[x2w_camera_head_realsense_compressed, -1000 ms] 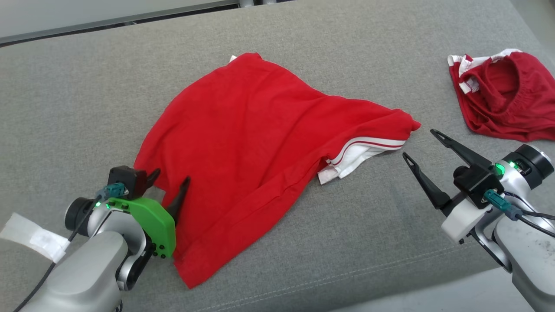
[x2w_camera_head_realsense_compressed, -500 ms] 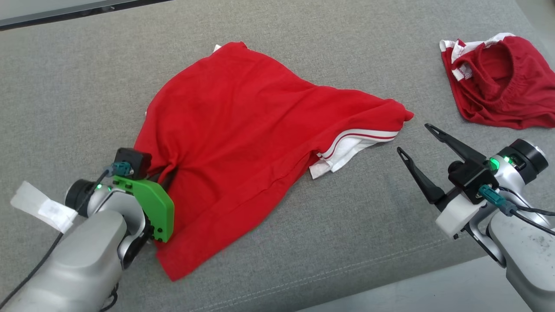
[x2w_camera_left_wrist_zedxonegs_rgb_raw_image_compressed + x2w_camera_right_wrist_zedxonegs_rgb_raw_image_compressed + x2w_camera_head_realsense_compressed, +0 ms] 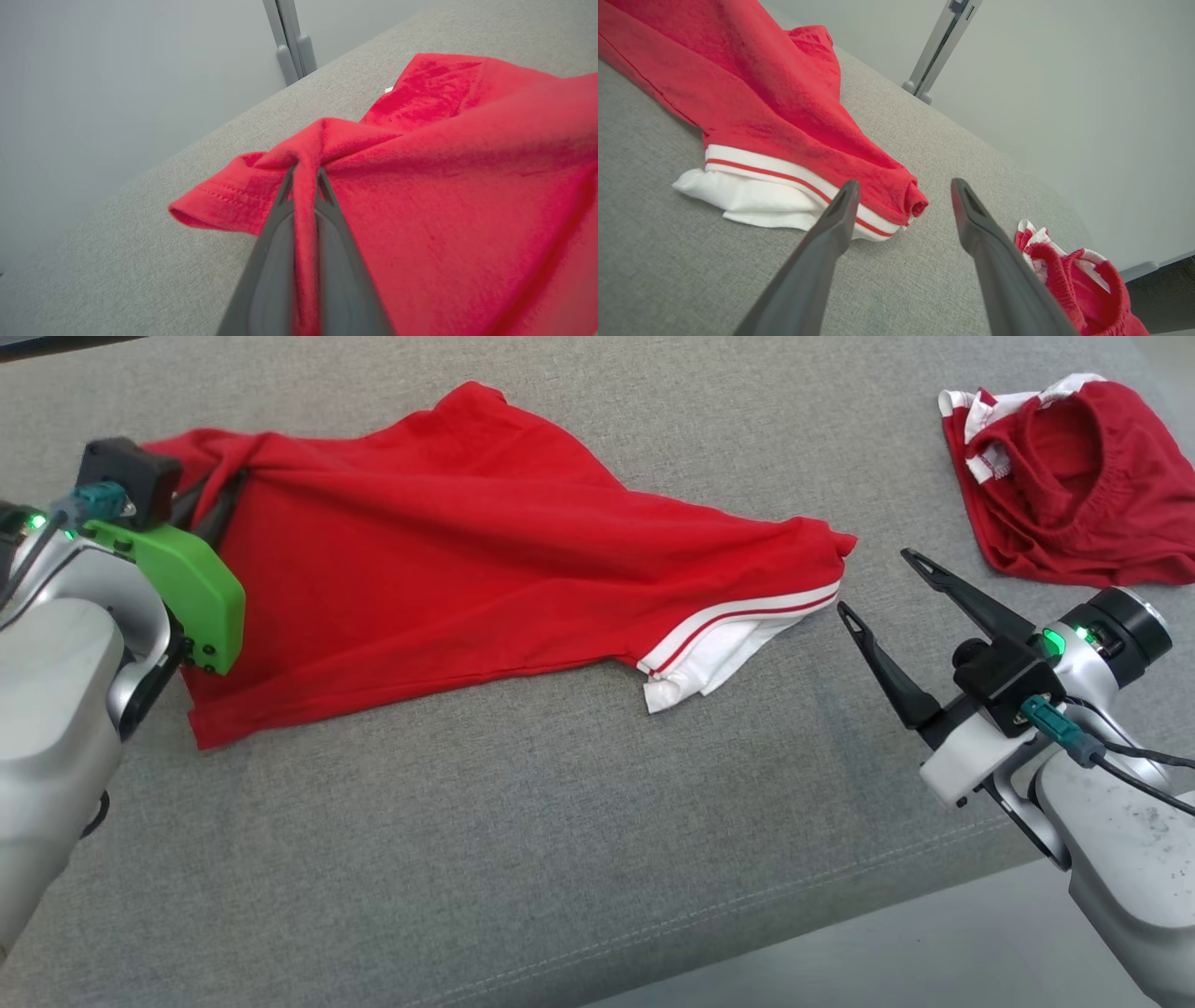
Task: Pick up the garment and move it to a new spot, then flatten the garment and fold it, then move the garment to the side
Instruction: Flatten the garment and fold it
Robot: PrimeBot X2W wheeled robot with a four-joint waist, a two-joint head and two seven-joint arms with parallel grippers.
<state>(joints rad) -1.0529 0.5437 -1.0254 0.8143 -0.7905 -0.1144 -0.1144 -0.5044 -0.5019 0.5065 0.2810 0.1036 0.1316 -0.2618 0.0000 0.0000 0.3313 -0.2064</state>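
Observation:
The garment [image 3: 485, 551] is a red shirt with a white, red-striped sleeve cuff [image 3: 719, 644], spread across the grey cushion. My left gripper [image 3: 224, 490] is at its far left corner, shut on a bunched fold of the red cloth and holding that corner a little off the cushion. The left wrist view shows the cloth pinched between my left gripper [image 3: 303, 175]. My right gripper [image 3: 878, 582] hovers open just right of the cuff, apart from it. In the right wrist view my right gripper [image 3: 904, 184] is wide with the garment [image 3: 775, 98] ahead and to the left.
A second, darker red garment with an elastic waist [image 3: 1074, 495] lies crumpled at the far right, also seen as the darker red garment [image 3: 1069, 284]. The grey cushion [image 3: 560, 803] ends at a front edge at lower right. A grey metal post [image 3: 292, 42] stands beyond the back edge.
My left gripper closed on the garment's near-left edge and carried it up and to the left, stretching the cloth out. The head camera also shifted. My right gripper stayed open.

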